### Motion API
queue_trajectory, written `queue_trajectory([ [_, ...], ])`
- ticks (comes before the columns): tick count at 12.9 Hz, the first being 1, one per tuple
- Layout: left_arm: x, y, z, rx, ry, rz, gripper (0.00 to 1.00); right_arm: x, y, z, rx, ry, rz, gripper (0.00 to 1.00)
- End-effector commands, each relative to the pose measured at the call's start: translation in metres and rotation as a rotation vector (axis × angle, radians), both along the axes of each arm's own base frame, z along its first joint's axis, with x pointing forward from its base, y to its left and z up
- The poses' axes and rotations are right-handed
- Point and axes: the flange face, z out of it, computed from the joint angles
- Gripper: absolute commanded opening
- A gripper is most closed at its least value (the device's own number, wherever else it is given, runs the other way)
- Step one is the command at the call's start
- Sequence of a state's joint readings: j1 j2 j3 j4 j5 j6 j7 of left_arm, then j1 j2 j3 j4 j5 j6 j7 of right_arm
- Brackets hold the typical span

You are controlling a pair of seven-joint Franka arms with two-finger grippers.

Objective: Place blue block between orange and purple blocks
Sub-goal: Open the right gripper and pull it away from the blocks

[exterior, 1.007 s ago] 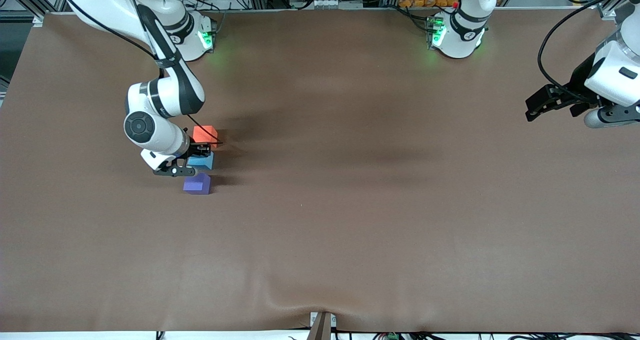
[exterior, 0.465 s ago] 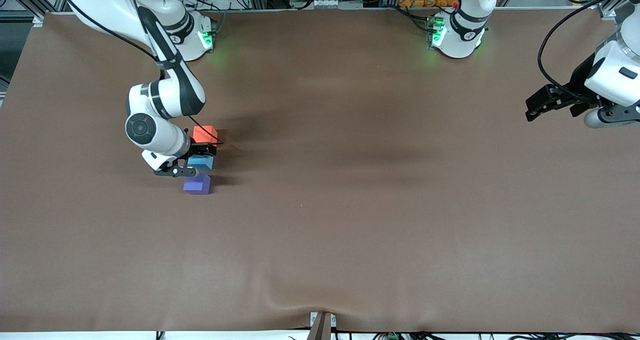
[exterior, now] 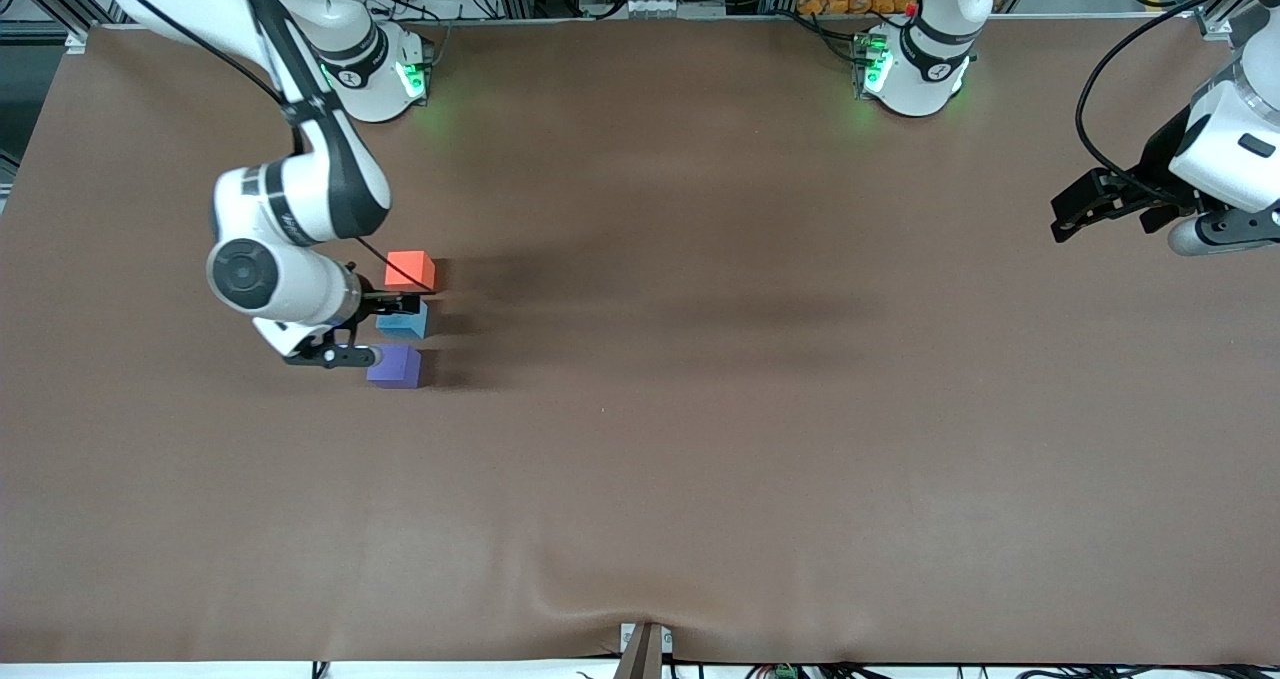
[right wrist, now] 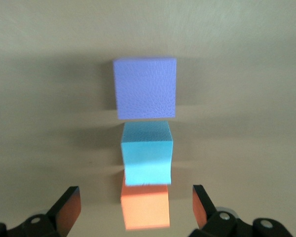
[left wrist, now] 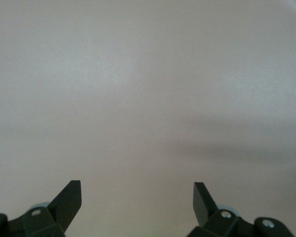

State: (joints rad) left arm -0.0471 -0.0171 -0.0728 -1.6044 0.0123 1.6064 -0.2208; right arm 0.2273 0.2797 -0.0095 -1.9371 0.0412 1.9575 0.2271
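The blue block rests on the table between the orange block and the purple block. The three form a short row, orange farthest from the front camera and purple nearest. My right gripper hangs open above the row with nothing between its fingers, and it touches no block. Over bare table at the left arm's end, my left gripper waits open and holds nothing.
The brown table cover bulges slightly at its front edge near a small bracket. Both arm bases stand along the edge farthest from the front camera.
My right gripper has opened off the blue block, risen and drawn back toward the right arm's end of the table. The blue block stays between the other two. The left arm has not moved.
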Motion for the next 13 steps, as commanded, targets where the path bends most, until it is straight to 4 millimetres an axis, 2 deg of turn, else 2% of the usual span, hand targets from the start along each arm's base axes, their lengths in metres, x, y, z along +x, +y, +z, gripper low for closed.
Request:
queue_trajectory([
  [1, -0.007, 0.002, 0.005, -0.006, 0.000, -0.003, 1.00, 0.034, -0.005, 0.086, 0.015, -0.025, -0.026, 1.00],
  [2, -0.007, 0.002, 0.005, -0.006, 0.000, -0.003, 1.00, 0.043, -0.005, 0.117, 0.019, -0.041, -0.023, 1.00],
  [3, -0.008, 0.002, 0.006, -0.006, -0.002, -0.003, 1.00, 0.049, -0.008, 0.138, 0.020, -0.073, -0.013, 1.00],
  [5, -0.009, 0.002, 0.007, -0.006, -0.003, -0.003, 1.00, 0.062, -0.033, 0.190, 0.037, -0.128, -0.054, 1.00],
  [7, -0.008, 0.002, 0.006, -0.005, -0.002, -0.003, 1.00, 0.058, -0.052, 0.250, 0.013, -0.127, -0.073, 1.00],
  [8, -0.008, 0.002, 0.006, -0.005, -0.002, -0.003, 1.00, 0.056, -0.080, 0.264, 0.007, -0.119, -0.115, 1.00],
  [10, -0.009, 0.002, 0.008, -0.004, -0.005, -0.004, 1.00, 0.051, -0.113, 0.282, -0.004, -0.131, -0.162, 1.00],
  [13, -0.018, -0.001, 0.010, 0.002, 0.031, -0.011, 1.00, 0.024, -0.112, 0.322, -0.047, -0.112, -0.150, 1.00],
])
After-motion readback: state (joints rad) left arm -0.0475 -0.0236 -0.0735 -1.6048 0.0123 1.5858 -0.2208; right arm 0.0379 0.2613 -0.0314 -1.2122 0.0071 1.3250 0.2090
